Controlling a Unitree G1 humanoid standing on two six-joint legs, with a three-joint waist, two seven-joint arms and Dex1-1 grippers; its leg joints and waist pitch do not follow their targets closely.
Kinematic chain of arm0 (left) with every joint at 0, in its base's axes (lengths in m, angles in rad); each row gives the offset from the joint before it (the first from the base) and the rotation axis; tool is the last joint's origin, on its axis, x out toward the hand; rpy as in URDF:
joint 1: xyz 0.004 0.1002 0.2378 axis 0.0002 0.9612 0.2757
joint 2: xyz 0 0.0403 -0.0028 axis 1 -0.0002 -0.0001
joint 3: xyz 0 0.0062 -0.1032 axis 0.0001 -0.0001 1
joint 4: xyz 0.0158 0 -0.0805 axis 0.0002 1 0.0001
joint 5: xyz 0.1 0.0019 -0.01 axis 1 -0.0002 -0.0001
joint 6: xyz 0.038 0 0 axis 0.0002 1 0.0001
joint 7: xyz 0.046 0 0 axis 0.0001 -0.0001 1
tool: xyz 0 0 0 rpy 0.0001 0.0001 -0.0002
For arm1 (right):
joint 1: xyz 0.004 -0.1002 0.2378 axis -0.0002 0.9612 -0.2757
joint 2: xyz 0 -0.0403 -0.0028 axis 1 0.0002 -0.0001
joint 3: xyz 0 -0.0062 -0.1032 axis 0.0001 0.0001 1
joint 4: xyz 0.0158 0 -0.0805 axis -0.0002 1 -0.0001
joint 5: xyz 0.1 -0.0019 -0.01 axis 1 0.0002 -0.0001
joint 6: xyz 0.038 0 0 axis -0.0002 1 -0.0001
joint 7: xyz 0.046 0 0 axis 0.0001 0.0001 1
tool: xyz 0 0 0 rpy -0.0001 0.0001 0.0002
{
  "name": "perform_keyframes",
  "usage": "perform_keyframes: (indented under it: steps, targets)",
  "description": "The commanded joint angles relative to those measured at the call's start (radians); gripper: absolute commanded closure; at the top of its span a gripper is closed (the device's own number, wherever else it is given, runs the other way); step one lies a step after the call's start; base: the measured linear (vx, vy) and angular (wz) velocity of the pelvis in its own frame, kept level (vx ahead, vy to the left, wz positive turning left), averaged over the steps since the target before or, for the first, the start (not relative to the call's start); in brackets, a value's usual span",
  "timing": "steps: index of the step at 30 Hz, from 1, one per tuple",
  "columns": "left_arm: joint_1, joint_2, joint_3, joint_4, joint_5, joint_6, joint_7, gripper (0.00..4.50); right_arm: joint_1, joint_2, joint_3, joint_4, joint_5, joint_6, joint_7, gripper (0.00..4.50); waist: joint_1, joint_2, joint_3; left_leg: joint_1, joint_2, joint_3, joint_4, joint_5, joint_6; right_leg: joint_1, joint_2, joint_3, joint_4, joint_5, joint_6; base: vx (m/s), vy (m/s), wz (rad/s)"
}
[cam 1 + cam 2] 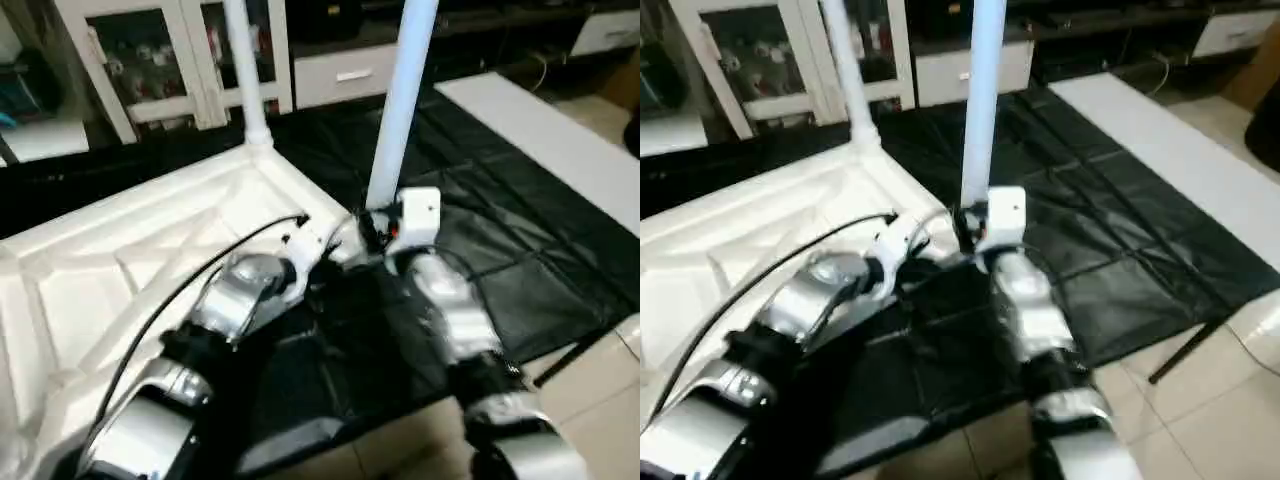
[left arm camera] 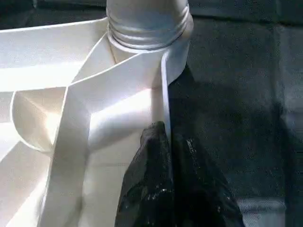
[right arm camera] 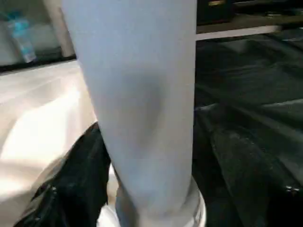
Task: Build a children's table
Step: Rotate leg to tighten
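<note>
silver forearms of mine fill the foreground, both reaching to the near right corner of the children's table top (image 1: 150, 250), which lies upside down, ribs up, on the black-draped tabletop (image 1: 520, 250). my left tool (image 2: 163, 156) is clenched on the thin rim wall of that top, just beside the corner socket (image 2: 156, 56), one finger either side of the wall. my right tool (image 3: 142, 189) sits around the base of the near leg (image 1: 400, 110), a black finger (image 3: 80, 184) on each flank of the tube; whether those fingers press the tube or stand slack beside it i cannot tell. that leg stands upright in the socket, long axis straight up from the top, its threaded end already seated in the collar. a second leg (image 1: 245, 70) stands upright in the far right corner. what matters for the coming move, as i judge it: the near leg rises directly ahead of my right tool, between its fingers, so my right arm is the one to turn or let go of it, while my left braces the rim against twisting.
</note>
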Motion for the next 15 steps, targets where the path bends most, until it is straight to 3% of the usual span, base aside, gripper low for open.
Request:
perform_keyframes:
  steps: [1, 5, 6, 9, 11, 15]
  targets:
    - [0.041, 0.043, -0.029, 0.006, 0.016, 0.019, -0.056, 4.5, 0.026, -0.036, -0.001, -0.022, 0.007, 0.039, 0.057, 1.01, 0.004, 0.003, -0.064, -0.001, 0.032, -0.004, -0.072, -0.148, 0.098, 0.061, -0.039, 0.041, -0.05, -0.124, -0.263, 0.0, 0.0, 0.0]
    - [0.083, 0.098, -0.095, -0.084, -0.005, 0.05, -0.224, 4.5, 0.055, -0.126, 0.038, -0.057, 0.037, 0.056, 0.274, 1.01, 0.006, 0.006, -0.06, 0.0, 0.036, -0.006, -0.078, -0.209, 0.074, 0.062, -0.039, 0.041, -0.056, -0.192, -0.253, 0.0, 0.0, 0.0]
    - [0.098, 0.122, -0.119, -0.128, -0.012, 0.065, -0.285, 4.5, 0.082, -0.193, 0.078, -0.115, 0.077, 0.078, 0.455, 1.01, 0.007, 0.007, -0.057, 0.0, 0.037, -0.007, -0.08, -0.222, 0.071, 0.062, -0.039, 0.042, -0.058, -0.207, -0.247, 0.0, 0.0, 0.0]
    - [0.106, 0.139, -0.135, -0.158, -0.019, 0.075, -0.323, 4.5, 0.101, -0.242, 0.102, -0.156, 0.099, 0.091, 0.573, 1.01, 0.018, 0.006, -0.058, 0.006, 0.038, -0.003, -0.078, -0.216, 0.075, 0.056, -0.037, 0.045, -0.057, -0.192, -0.255, 0.0, 0.0, 0.0]
    - [0.109, 0.149, -0.144, -0.174, -0.024, 0.077, -0.347, 4.5, 0.099, -0.263, 0.103, -0.151, 0.106, 0.08, 0.623, 1.01, 0.02, 0.005, -0.06, 0.002, 0.037, -0.005, -0.078, -0.208, 0.071, 0.06, -0.04, 0.043, -0.055, -0.201, -0.252, 0.0, 0.0, 0.0]
    - [0.123, 0.182, -0.169, -0.233, -0.04, 0.1, -0.415, 4.5, 0.055, -0.312, 0.111, -0.075, 0.096, 0.047, 0.745, 1.01, 0.022, 0.007, -0.059, 0.007, 0.038, -0.002, -0.076, -0.209, 0.068, 0.054, -0.039, 0.044, -0.059, -0.226, -0.253, 0.0, 0.0, 0.0]
